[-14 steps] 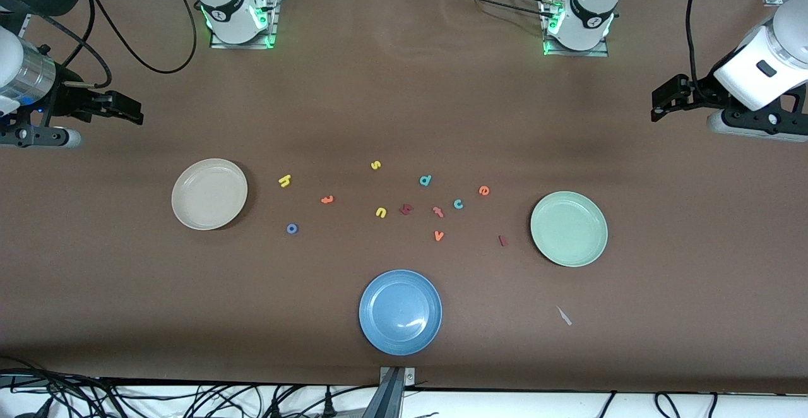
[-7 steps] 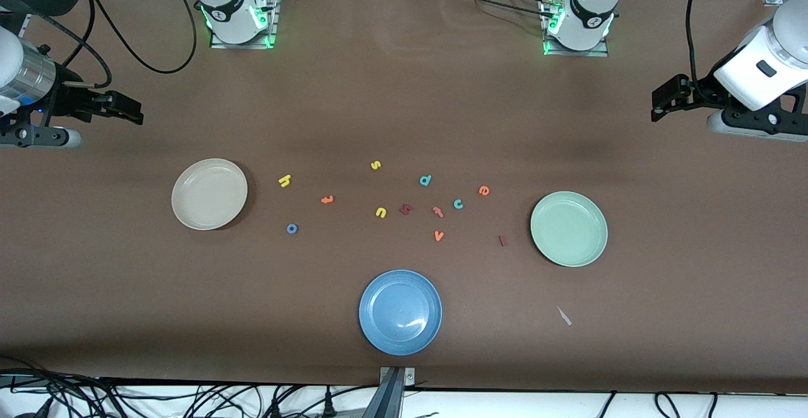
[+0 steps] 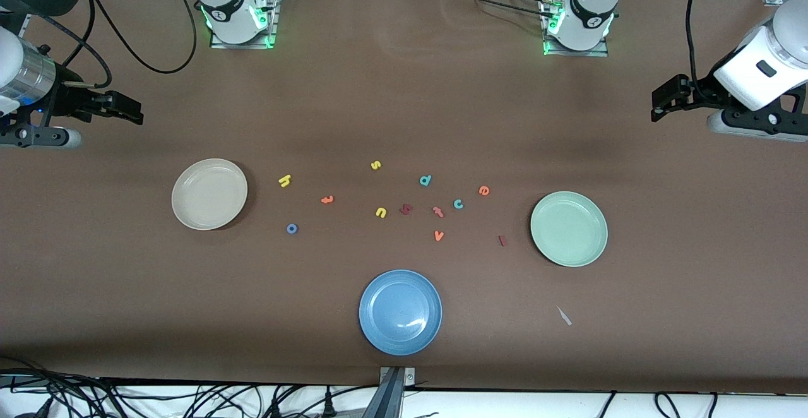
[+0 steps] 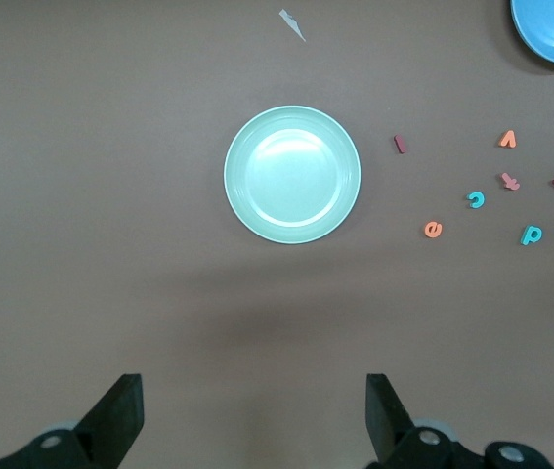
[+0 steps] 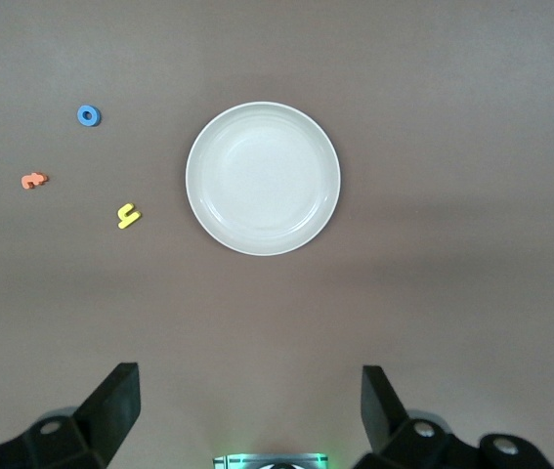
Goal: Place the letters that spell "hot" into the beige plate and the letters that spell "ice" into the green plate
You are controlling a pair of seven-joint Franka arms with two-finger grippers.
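The right hand (image 3: pixel 129 115) hangs with its fingers spread and nothing between them, over bare bench (image 3: pixel 404 102) out at the right arm's end, farther from the front camera than the beige plate (image 3: pixel 209 194). Its wrist view looks straight down on that plate, so the arm seems parked where it can take in its own target and the letters beside it.

The left hand (image 3: pixel 659 107) hangs likewise, spread wide and empty, over the left arm's end of the bench, with the green plate (image 3: pixel 569 228) centred under its wrist camera. Both arms wait; nothing has been gripped.

All six task letters lie flat on the bench between the two plates, and both plates are empty. Beside the beige plate lie the yellow h (image 3: pixel 285 180), the blue o (image 3: pixel 291 228) nearer the front camera, and the orange t (image 3: pixel 327 199) toward the middle. Near the green plate lie the dark red i (image 3: pixel 502 240), closest to its rim, the orange e (image 3: pixel 483 191) and the teal c (image 3: pixel 458 203).

Each word sits by its own plate, which probably suits one arm per word. The decoys, a teal d (image 3: pixel 425 180), a pinkish-red t (image 3: pixel 438 211) and an orange v (image 3: pixel 439 235), crowd the c, so that pick looks tightest.
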